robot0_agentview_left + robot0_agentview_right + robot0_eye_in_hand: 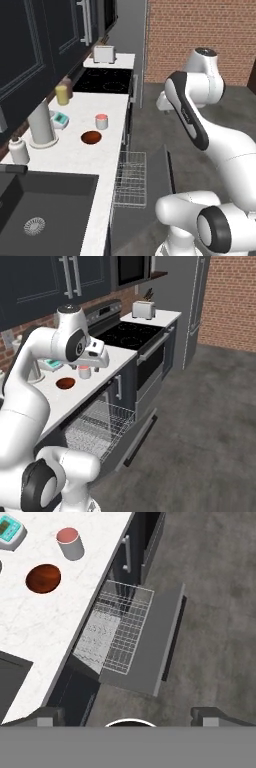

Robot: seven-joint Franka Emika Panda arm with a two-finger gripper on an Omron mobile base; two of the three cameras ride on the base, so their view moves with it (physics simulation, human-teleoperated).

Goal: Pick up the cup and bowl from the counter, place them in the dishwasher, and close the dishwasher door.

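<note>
The white cup [101,121] with its red-pink inside stands upright on the white counter [75,160], with the red-brown bowl [91,137] just in front of it. Both also lie at the top left of the hand view, cup [70,543] and bowl [43,578]. The dishwasher door [150,647] hangs open below the counter edge, and its wire rack [117,629] is pulled out with nothing in it. My gripper [131,717] hovers high above the door and floor, open and holding nothing. From the right base view the hand [95,360] partly covers the cup [84,373].
A teal scale [60,119], a grey cylinder [41,125], a yellow bottle [62,94] and an off-white jar [19,151] line the counter's back. The black sink [40,210] is nearest, the stovetop [105,80] and toaster [104,53] farther on. Grey floor [220,612] lies right of the door.
</note>
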